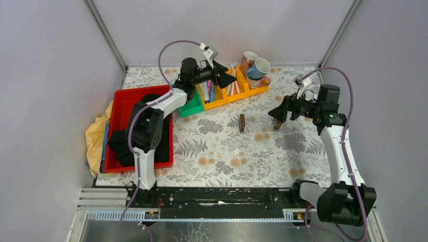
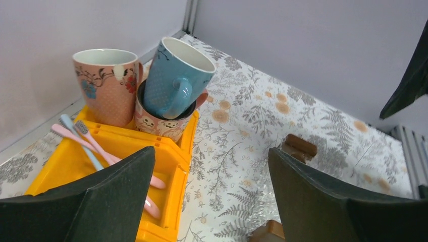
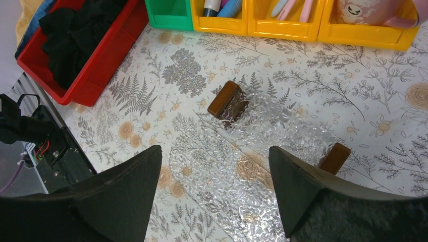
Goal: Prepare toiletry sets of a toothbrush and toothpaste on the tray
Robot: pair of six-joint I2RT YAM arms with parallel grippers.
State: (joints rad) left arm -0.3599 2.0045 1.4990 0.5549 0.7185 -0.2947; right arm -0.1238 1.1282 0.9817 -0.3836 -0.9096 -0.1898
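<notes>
Thin pink and light-blue plastic toothbrushes (image 2: 96,146) lie crossed in a yellow plastic bin (image 2: 60,171) at the far edge of the tabletop (image 2: 303,111), with the left fingers (image 2: 111,201) spread wide and empty just above. A pinch might take two brushes or catch the bin wall. The tilted blue mug (image 2: 176,80) beyond looks easily nudged. Small toothpaste tubes (image 3: 222,6) sit in the neighbouring bin (image 3: 222,25). The right fingers (image 3: 116,201) hang open over the clear textured tray (image 3: 282,126).
</notes>
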